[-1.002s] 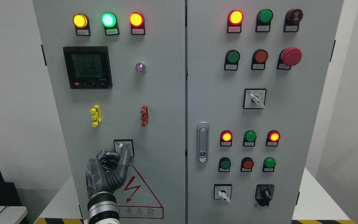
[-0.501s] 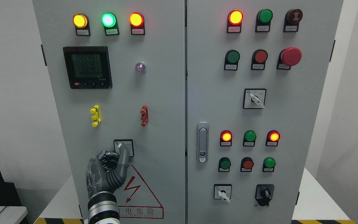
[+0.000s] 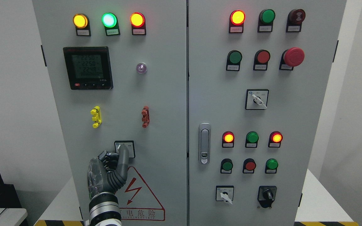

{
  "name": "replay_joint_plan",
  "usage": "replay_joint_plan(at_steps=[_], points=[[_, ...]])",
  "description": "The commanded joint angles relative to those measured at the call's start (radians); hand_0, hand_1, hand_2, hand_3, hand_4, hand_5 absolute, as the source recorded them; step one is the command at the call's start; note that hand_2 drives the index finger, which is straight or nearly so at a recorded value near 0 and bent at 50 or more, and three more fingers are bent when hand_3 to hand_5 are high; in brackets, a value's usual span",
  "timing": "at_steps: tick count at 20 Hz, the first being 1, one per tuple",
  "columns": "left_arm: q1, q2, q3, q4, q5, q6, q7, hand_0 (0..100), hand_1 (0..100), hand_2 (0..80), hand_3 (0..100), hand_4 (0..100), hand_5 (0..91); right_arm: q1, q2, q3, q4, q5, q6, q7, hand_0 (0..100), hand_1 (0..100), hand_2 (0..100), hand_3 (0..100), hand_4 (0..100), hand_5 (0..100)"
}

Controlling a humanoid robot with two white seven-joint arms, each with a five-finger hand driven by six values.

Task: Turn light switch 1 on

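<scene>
The grey metal control cabinet [image 3: 168,103] stands against a white wall. Low on its left door, the small square rotary light switch [image 3: 125,148] sits above a red warning triangle [image 3: 140,194]. The dark left hand [image 3: 110,171] apparently pinches its white knob, other fingers curled.

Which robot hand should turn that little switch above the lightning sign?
The left hand. One finger already reaches up onto the switch on the left door, while the right hand isn't in the picture at all.
</scene>
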Motion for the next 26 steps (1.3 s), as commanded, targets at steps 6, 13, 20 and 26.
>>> replay_joint_plan(at_steps=[6, 13, 20, 26], points=[[-0.001, 0.0, -0.015, 0.001, 0.01, 0.0, -0.005, 54, 35, 65.2, 85, 81, 67.8, 0.0, -0.001, 0.017, 0.0, -0.025, 0.0, 0.0, 12, 39, 0, 0, 0, 0], [0.0, 0.0, -0.031, 0.001, 0.013, -0.001, -0.008, 49, 26, 65.4, 85, 81, 67.6, 0.0, -0.001, 0.017, 0.0, -0.025, 0.0, 0.0, 12, 39, 0, 0, 0, 0], [0.003, -0.006, -0.031, 0.001, 0.013, -0.001, -0.007, 44, 27, 65.6, 86, 81, 67.8, 0.0, -0.001, 0.017, 0.0, -0.025, 0.0, 0.0, 12, 39, 0, 0, 0, 0], [0.01, -0.008, -0.028, 0.001, 0.012, -0.001, -0.007, 43, 26, 65.7, 86, 81, 67.7, 0.0, 0.001, 0.017, 0.0, -0.025, 0.0, 0.0, 12, 39, 0, 0, 0, 0]])
